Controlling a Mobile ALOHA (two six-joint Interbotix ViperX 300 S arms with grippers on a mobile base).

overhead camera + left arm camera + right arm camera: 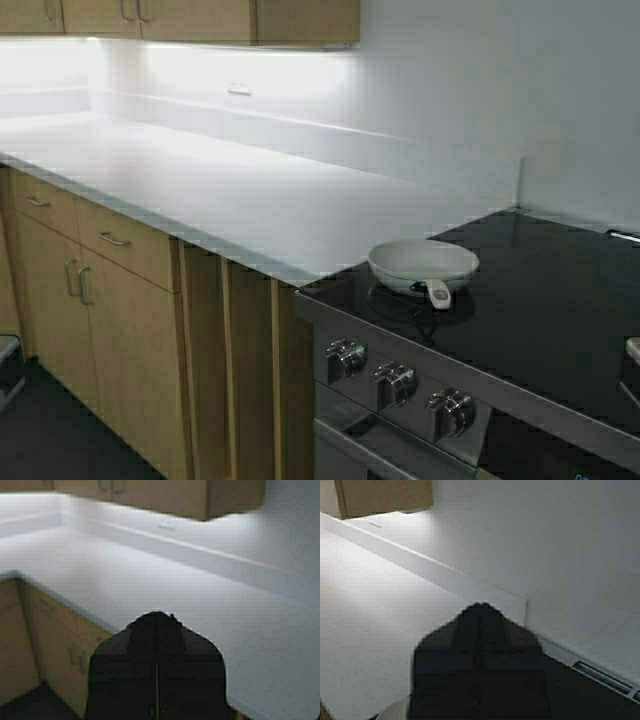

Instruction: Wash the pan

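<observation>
White countertop (250, 190) runs beside a black glass stovetop (540, 310). We note the pan (423, 263) on the stovetop's near left burner, handle toward the control knobs (396, 381). Our left gripper (157, 625) and right gripper (480, 614) both show fingers pressed together, holding nothing.

The pan (423, 263) sits on the black cooktop (540, 310), beside the white counter (230, 190).

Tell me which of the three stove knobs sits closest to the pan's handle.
The middle knob: it sits below and to the left of the pan handle's tip, with one knob to each side of it.
</observation>
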